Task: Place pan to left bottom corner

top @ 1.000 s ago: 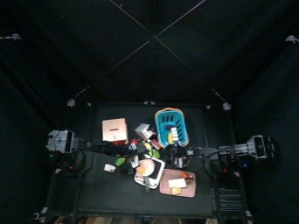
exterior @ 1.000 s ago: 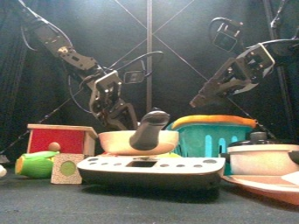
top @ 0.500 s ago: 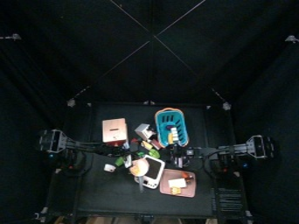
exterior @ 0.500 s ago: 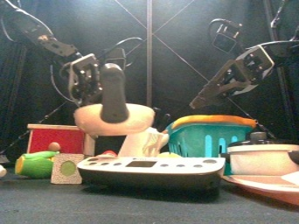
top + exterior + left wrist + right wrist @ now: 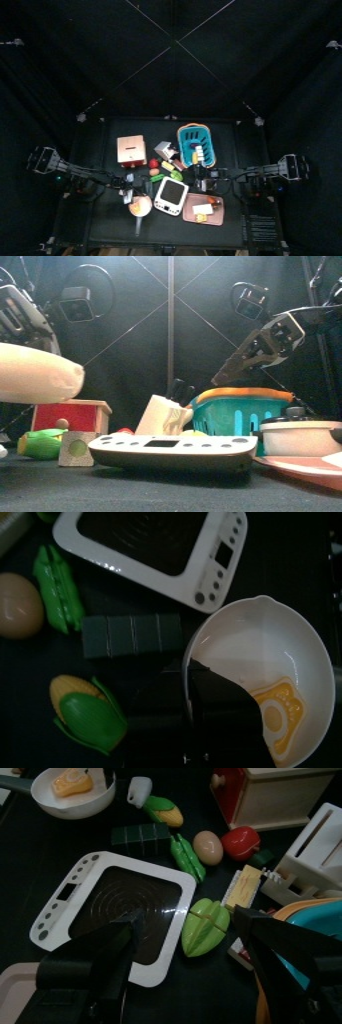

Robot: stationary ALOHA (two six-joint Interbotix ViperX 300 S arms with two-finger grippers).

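Note:
The pan (image 5: 139, 206) is small and round, with a pale rim and an orange-yellow patch inside. It hangs over the table's front left part, left of the white gadget (image 5: 170, 195). My left gripper (image 5: 128, 195) is shut on it; in the left wrist view the dark jaws (image 5: 195, 717) clamp the rim of the pan (image 5: 261, 662). In the front view the pan (image 5: 34, 371) looms large at the left, above the table. The left bottom corner (image 5: 91, 234) is bare black tabletop. My right gripper (image 5: 198, 963) is open and empty above the gadget (image 5: 114, 903).
A teal basket (image 5: 197, 143), a red-fronted wooden box (image 5: 131, 148) and a reddish-brown board (image 5: 203, 208) stand on the table. Toy corn (image 5: 87, 707), a pea pod (image 5: 56, 587) and an egg (image 5: 16, 604) lie behind the pan. A white pot (image 5: 301, 434) is at front right.
My left gripper has lifted the pan from the table's middle and carried it left and toward the front edge. The right arm has stayed where it was.

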